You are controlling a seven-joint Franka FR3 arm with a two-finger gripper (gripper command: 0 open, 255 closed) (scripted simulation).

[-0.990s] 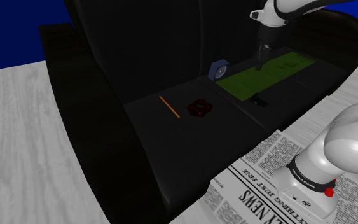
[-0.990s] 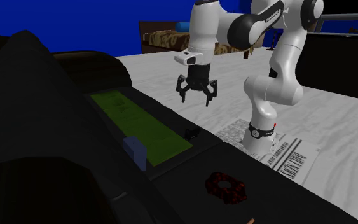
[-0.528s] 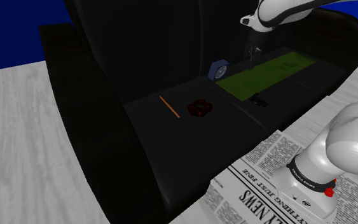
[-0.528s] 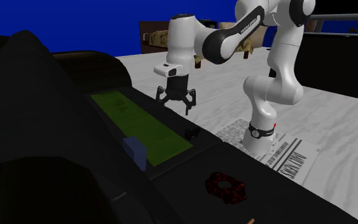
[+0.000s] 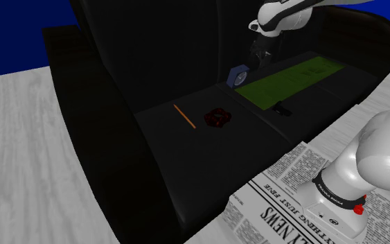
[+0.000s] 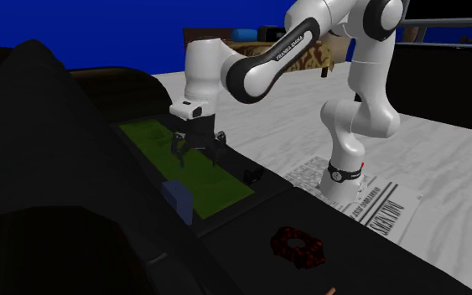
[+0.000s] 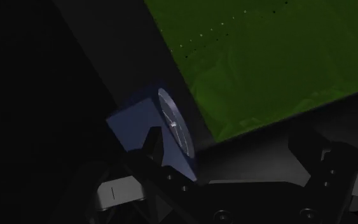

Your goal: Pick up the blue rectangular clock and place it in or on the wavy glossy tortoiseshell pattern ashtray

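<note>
The white arm (image 6: pixel 251 67) reaches out from its stand and bends down over the black seat (image 5: pixel 186 159), wrist pointing downward. Its jaws stand wide apart and hold nothing; they hang above the edge of a green panel (image 5: pixel 290 77) set into the seat, near the blue clock (image 5: pixel 238 76). In the wrist view the clock (image 7: pixel 136 121) lies towards one finger (image 7: pixel 153 141), not in the gap, its round dial turned to the green panel (image 7: pixel 266 57).

The dark red and black wavy ashtray (image 5: pixel 217 118) rests on the seat well apart from the clock, beside a thin orange stick (image 5: pixel 184 116). A small black object (image 5: pixel 281 107) lies at the panel's near edge. A newspaper (image 5: pixel 283 194) is spread under the stand.
</note>
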